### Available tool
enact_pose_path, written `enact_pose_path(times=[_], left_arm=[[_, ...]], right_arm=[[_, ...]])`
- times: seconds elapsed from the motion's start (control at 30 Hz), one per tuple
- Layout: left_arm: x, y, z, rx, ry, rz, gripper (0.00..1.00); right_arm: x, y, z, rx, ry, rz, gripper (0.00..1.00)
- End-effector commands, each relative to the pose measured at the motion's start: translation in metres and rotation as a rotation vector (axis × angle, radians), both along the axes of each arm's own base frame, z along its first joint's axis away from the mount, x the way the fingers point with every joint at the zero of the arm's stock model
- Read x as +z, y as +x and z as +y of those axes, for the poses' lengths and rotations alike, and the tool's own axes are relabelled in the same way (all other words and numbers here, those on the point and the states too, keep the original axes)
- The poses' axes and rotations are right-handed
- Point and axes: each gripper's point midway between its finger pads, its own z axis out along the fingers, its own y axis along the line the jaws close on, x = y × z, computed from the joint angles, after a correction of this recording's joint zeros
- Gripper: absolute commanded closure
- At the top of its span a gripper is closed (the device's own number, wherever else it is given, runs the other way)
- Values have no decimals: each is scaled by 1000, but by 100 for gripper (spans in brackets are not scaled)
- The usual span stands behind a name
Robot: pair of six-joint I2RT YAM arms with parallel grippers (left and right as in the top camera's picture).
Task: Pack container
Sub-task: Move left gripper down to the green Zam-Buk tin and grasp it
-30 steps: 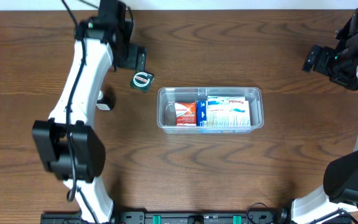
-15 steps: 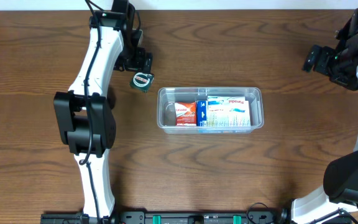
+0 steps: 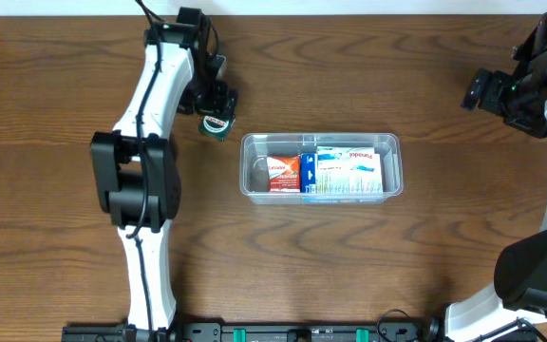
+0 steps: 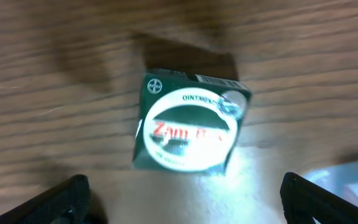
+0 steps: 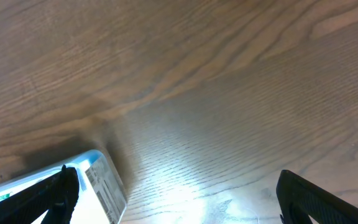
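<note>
The clear container (image 3: pixel 249 180) sits mid-table and holds a red packet (image 3: pixel 283 174), a blue item and white boxes (image 3: pixel 351 172). A small dark green ointment box (image 3: pixel 216 124) lies on the table to the container's upper left. It is in the middle of the left wrist view (image 4: pixel 190 127), flat on the wood. My left gripper (image 3: pixel 215 101) is open right above the box, with its fingertips (image 4: pixel 182 196) spread wide on either side of it. My right gripper (image 3: pixel 482 91) is open and empty at the far right. In the right wrist view (image 5: pixel 176 193) a corner of the container (image 5: pixel 101 180) shows.
The table is dark brown wood. The left arm reaches along the table's left side to the back edge. The right arm's base stands at the front edge, right of centre.
My left arm has come down toward the table. Its gripper has moved right and down onto the spot above the green box. The right arm has not moved.
</note>
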Motion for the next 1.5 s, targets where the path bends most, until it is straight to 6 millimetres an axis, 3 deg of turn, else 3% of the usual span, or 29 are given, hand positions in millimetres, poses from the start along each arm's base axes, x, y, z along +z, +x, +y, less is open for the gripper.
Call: enact_pose_path(times=[0.0,0.5,0.77,1.0,1.47], left_arm=[[-20,-4,-1,-25,-4,44,2],[-29,-1,-1,-63,-4,40,1],[-44,-3,-1,-77,-4,40,4],[-44,0,-1,-77,-5,30,17],[-47,0,-10,-94,-5,23,18]], right_arm=[[8,1,-3,-9,-7,-23,1],[8,1,-3,-10,-7,-23,1],[8,1,-3,-9,-7,-23,1],[8,1,-3,-9,-7,-23,1],[8,1,-3,-9,-7,-23,1]])
